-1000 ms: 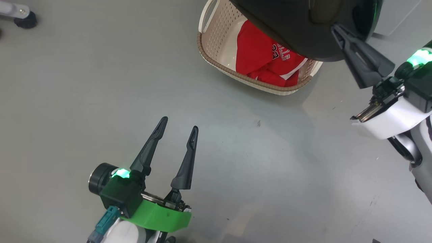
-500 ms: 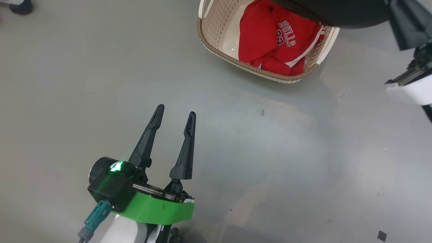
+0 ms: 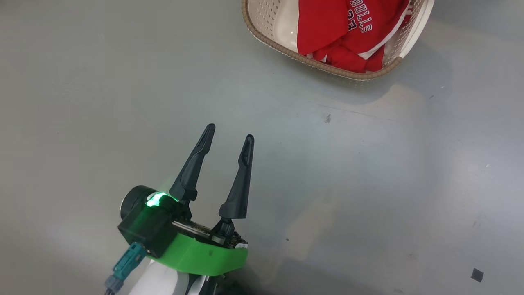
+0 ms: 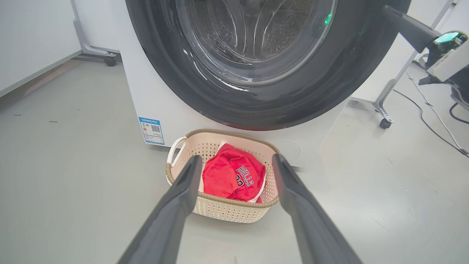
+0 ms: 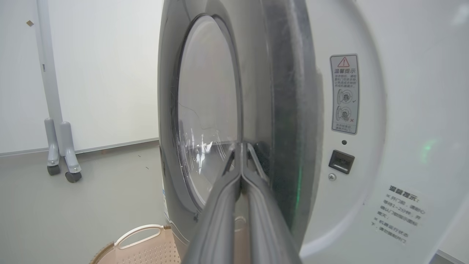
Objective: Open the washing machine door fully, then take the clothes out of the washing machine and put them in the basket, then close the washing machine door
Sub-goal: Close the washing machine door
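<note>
The cream basket [image 3: 327, 69] stands on the floor with the red clothes [image 3: 339, 32] in it, "BULLS" print facing up. My left gripper [image 3: 229, 134] hovers open and empty over bare floor, well short of the basket. In the left wrist view the basket [image 4: 220, 211] sits just below the washing machine door [image 4: 190, 91], which faces me and stands ajar from the white washing machine [image 4: 146, 84]. My right gripper [image 5: 240, 146] is shut with nothing in it, its tips against the door's outer face [image 5: 209, 110] near the rim. The right gripper [image 4: 388, 13] meets the door's right edge.
The washer's front recess with its latch slot [image 5: 340, 161] and warning sticker [image 5: 344, 93] lies right of the door edge. A blue energy label [image 4: 151, 130] marks the washer's lower corner. Wheeled stand legs [image 4: 383, 123] and cables [image 4: 428, 117] lie to the right.
The whole head view has shifted, so the camera has moved; the basket now sits higher and further right in it. My left gripper stays open, the right stays shut.
</note>
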Robot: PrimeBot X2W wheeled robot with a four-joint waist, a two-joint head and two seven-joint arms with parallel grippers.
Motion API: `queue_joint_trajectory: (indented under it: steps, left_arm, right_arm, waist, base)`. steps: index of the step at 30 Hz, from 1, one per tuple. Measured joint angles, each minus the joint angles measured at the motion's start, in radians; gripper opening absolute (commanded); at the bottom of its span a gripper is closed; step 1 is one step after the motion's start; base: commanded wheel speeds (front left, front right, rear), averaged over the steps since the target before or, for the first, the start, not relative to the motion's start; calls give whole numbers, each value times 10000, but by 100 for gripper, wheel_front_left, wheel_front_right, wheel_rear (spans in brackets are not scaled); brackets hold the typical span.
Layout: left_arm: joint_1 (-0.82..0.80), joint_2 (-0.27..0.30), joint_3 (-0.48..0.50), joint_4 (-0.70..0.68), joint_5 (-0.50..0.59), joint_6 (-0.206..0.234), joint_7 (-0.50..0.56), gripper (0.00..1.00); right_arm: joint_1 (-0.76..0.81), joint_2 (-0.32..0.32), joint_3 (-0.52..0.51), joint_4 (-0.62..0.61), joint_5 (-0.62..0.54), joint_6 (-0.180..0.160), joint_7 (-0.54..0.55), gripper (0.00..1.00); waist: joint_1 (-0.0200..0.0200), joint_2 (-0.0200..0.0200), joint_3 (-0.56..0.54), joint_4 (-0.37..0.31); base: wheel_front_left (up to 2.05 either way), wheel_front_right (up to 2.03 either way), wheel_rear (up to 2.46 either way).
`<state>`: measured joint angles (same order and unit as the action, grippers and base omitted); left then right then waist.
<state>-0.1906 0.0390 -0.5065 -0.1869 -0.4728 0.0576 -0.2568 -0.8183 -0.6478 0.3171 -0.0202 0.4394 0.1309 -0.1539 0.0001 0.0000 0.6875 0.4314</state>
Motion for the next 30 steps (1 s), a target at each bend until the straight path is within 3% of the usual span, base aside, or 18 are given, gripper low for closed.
queue_joint_trajectory:
  steps: [22,30]
  left_arm:
    - [-550,-31,-734,-115,-479,178,0,100]
    - [-693,-58,-711,-150,-543,255,0,100]
  right_arm:
    - [-2165,-1080,-226,652,-50,4,901,0]
    - [-2848,-1104,-512,1166,-125,-12,1003,0]
  waist:
    - [-1,0,1028,538]
    - [-1,0,1137,741]
  base:
    - [0,0,0]
    - [0,0,0]
